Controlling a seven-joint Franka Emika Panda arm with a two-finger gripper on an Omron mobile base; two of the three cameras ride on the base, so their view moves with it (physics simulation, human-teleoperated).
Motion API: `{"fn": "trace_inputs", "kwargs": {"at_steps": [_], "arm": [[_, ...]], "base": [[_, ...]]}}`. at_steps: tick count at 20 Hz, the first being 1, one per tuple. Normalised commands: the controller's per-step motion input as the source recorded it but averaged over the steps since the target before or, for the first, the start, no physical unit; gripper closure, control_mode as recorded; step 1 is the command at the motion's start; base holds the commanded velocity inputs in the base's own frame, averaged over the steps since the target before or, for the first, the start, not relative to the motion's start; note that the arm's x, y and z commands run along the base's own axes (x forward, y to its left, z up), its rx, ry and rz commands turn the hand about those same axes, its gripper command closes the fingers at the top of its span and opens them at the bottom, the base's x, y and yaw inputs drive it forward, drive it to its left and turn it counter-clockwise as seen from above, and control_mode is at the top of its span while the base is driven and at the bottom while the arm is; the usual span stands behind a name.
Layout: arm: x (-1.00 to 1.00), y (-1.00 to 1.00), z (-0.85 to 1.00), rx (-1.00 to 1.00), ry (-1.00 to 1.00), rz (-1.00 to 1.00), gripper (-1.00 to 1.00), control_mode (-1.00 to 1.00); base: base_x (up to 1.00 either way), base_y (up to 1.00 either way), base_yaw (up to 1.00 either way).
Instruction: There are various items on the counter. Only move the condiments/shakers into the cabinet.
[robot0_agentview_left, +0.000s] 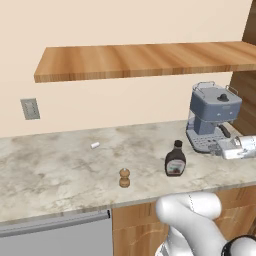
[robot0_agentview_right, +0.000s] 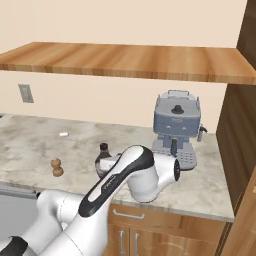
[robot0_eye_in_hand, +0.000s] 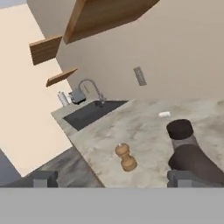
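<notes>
Marbled stone makes up the counter (robot0_agentview_left: 60, 170), which runs wide under a long wooden cabinet shelf (robot0_agentview_left: 145, 60) on a cream wall. One grey wall switch (robot0_agentview_left: 30, 108) sits on the wall at the left.

Going from left to right in the left base view, I count one tiny white cylinder (robot0_agentview_left: 94, 145) lying on its side far back, one small wooden mill (robot0_agentview_left: 124, 177) standing near the front edge, one dark syrup bottle (robot0_agentview_left: 175, 159) with a black cap, and one grey-blue coffee machine (robot0_agentview_left: 212, 116) at the right end. The mill and the bottle stand near each other but apart. Lots of bare stone lies to the left of the mill.

In the hand view, one sink (robot0_eye_in_hand: 94, 111) with a curved tap shows far down the counter. The gripper (robot0_eye_in_hand: 109, 178) is spread wide, with one fingertip (robot0_eye_in_hand: 41, 178) off past the counter's front edge and the other right by the bottle (robot0_eye_in_hand: 192, 153). It holds nothing. The mill (robot0_eye_in_hand: 126, 157) stands between the fingertips, farther away.

The shelf top looks bare, with open room all along it.
</notes>
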Motion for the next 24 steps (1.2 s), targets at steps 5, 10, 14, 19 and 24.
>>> {"fn": "trace_inputs", "kwargs": {"at_steps": [5,10,14,19,24], "arm": [[0.00,0.00,-0.42,0.00,-0.41,0.32,-1.00,-1.00],[0.00,0.00,-0.19,0.00,-0.20,0.15,-1.00,-1.00],[0.08,0.00,0.00,0.00,0.00,0.00,-1.00,-1.00],[0.28,0.00,-0.01,0.00,0.00,0.00,-1.00,-1.00],[0.27,0.00,-0.08,0.00,0.00,-0.01,-1.00,-1.00]], "base": [[0.00,0.00,0.00],[0.00,0.00,0.00],[0.00,0.00,0.00],[0.00,0.00,0.00],[0.00,0.00,0.00]]}}
